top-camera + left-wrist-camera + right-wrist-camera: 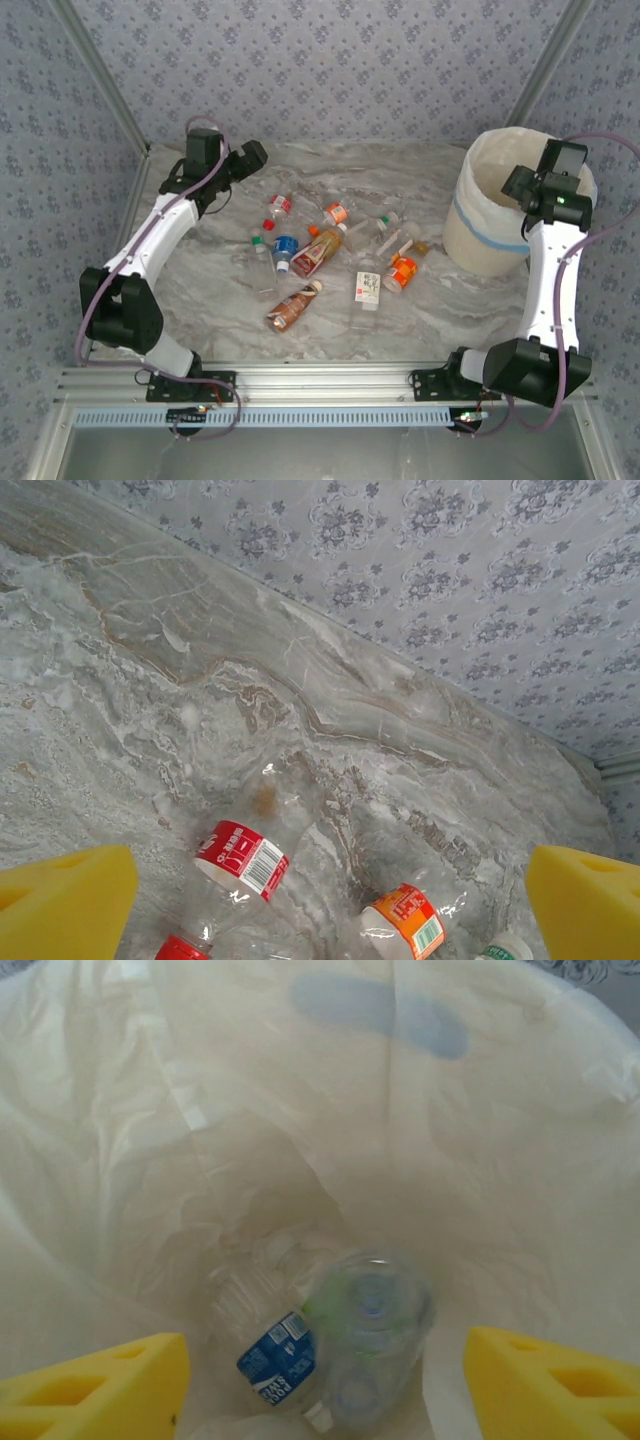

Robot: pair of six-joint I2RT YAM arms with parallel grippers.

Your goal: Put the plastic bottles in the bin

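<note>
Both pincers gape, right pincer (320, 1385) over a blue-labelled bottle (275, 1355) in the bin (500, 1160), left pincer (325, 900) over a red-labelled bottle (245, 855).

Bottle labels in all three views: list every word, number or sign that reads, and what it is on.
No text can be read outright.
Red-label bottle, left wrist view: barcode and white print, too blurred.
Orange-label bottle: barcode, print too small.
Blue-label bottle inside the bin: white lettering, blurred.
White-label bottle, top view: dark marks, too small.
</note>
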